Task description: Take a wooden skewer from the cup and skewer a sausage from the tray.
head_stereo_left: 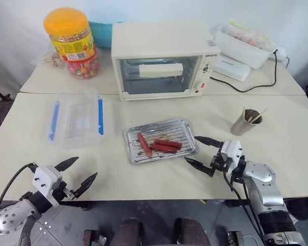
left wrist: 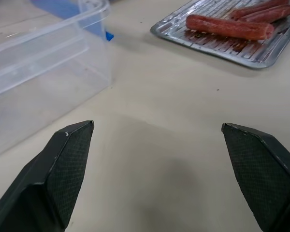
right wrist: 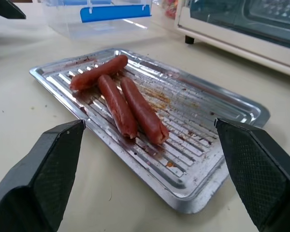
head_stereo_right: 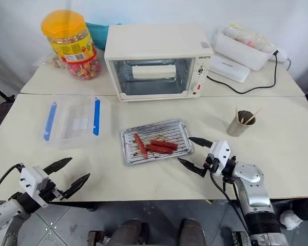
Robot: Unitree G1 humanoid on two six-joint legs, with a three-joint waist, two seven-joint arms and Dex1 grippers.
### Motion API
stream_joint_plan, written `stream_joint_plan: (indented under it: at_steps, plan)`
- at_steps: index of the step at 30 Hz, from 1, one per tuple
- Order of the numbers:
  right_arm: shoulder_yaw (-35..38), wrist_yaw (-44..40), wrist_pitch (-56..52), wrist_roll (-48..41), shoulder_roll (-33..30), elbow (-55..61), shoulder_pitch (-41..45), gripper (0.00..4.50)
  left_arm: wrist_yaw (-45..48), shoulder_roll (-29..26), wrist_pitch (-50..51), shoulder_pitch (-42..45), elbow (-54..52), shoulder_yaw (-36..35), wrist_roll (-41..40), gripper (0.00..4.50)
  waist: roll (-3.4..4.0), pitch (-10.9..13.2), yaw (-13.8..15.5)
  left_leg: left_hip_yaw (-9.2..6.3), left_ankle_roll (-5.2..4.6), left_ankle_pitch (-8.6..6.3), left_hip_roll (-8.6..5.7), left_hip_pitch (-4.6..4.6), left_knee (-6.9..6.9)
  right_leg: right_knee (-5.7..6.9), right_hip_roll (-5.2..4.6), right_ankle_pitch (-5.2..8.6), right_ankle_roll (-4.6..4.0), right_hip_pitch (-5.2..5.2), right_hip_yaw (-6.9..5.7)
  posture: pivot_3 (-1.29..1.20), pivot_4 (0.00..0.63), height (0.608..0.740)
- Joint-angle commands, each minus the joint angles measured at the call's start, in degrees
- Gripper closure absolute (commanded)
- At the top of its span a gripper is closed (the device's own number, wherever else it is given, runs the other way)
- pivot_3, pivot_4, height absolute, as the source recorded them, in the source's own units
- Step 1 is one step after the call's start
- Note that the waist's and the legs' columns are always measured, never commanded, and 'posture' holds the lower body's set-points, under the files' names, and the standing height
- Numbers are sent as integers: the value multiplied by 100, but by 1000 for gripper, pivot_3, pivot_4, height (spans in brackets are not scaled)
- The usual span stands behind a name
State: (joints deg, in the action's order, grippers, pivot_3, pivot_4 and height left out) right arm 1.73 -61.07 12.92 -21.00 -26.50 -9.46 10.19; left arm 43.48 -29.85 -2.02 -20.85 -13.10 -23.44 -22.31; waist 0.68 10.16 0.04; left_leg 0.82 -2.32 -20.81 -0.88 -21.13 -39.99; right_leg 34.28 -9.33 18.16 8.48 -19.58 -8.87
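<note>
The cup with its skewers stands at the table's right side, behind and to the right of the right gripper. That gripper is spread wide, empty, and points toward the tray w/ three sausages (not at the cup). The left gripper, also spread and empty, is well apart at the near left edge, so the right arm is nearer for the skewer

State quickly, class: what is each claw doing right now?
Left claw: open, holding nothing.
Right claw: open, holding nothing, beside the flat silver metal tray.
</note>
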Motion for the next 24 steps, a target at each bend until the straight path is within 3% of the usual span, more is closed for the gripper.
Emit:
stream_joint_plan:
  at_steps: [1, 24]
  plan:
    - [42, -107, 187, -52, 2, -35, -3, 33, -63, 35, -63, -8, -181, 14, -30, 0, 1, 0, 3, 4, 0, 0, 0, -1, 0, -19, 1, 0, 0, 6, 0, 0, 150, 740]
    - [82, -64, -171, -193, -31, 499, -100, 33, -199, 1, 252, 75, -522, 151, -92, 0, 9, 5, -5, 45, 1, 0, 7, 2, 2, -34, 4, 0, 1, -3, 26, 0, 150, 740]
